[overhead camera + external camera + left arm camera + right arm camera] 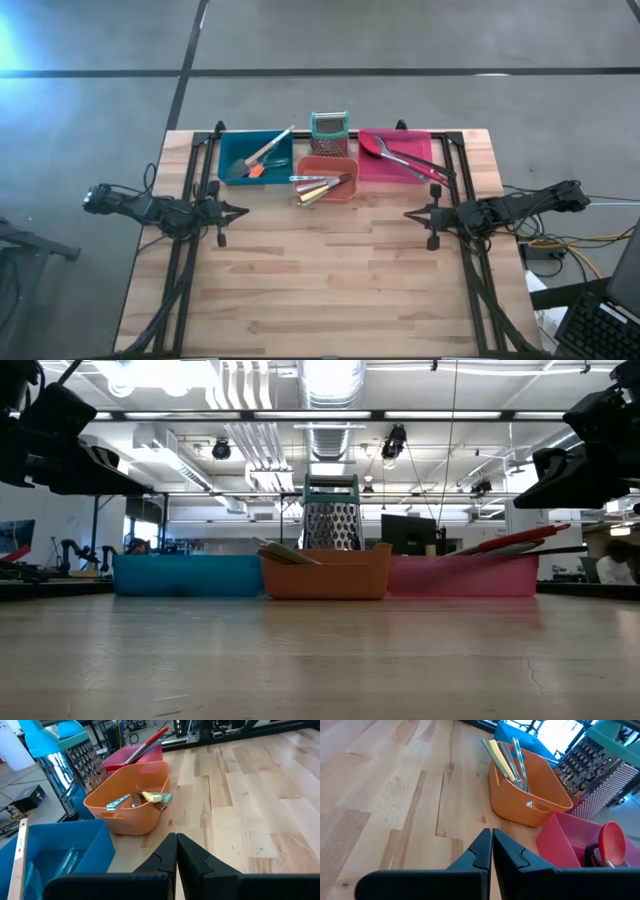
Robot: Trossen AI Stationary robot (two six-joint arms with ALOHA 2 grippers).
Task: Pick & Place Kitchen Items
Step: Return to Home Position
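The kitchen items lie in three bins at the table's far side. The blue bin holds a wooden-handled tool leaning on its rim. The orange bin holds short cutlery with yellow and teal handles. The pink bin holds a red spoon and long grey and red utensils. My left gripper hovers shut at the table's left, above the wood. My right gripper hovers shut at the right. Neither holds anything.
A metal grater with a teal top stands behind the orange bin. Black frame rails run along both table sides. The bare wooden tabletop spreads between the arms and toward the near edge.
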